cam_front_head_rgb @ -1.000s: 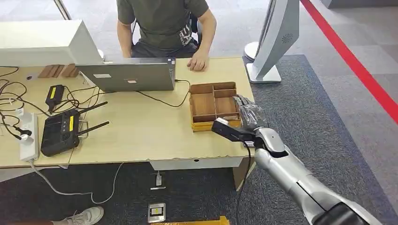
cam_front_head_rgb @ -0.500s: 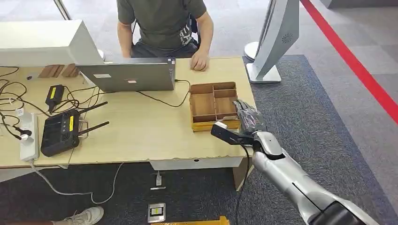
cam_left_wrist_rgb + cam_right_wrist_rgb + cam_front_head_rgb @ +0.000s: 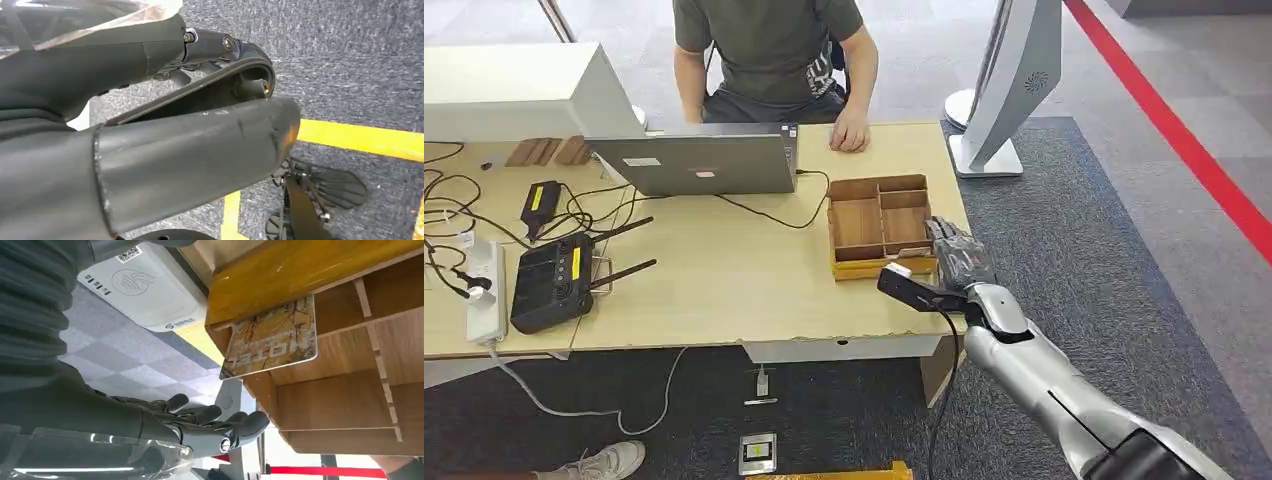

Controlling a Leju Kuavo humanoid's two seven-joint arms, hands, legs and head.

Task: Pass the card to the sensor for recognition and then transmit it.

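Observation:
A card (image 3: 272, 340) printed with a yellow-brown picture leans on edge in a compartment of the wooden tray (image 3: 350, 370), touching its yellow front wall. The white card sensor (image 3: 140, 287) lies just outside that wall. My right hand (image 3: 959, 255) hovers at the tray's (image 3: 879, 225) front right corner, by the table edge. Its dark fingers (image 3: 210, 422) are stretched out, hold nothing and stay short of the card. My left hand (image 3: 200, 140) hangs over the carpet, its thumb and curved fingers apart around nothing.
A person sits behind the table with a hand (image 3: 849, 130) resting near the tray. A laptop (image 3: 694, 160), a black controller (image 3: 554, 280), a power strip (image 3: 484, 290) and cables cover the left half. A white stand (image 3: 1009, 80) rises beyond the table's right end.
My right hand has come down a little, with hardly any move sideways. The card and the tray have not moved.

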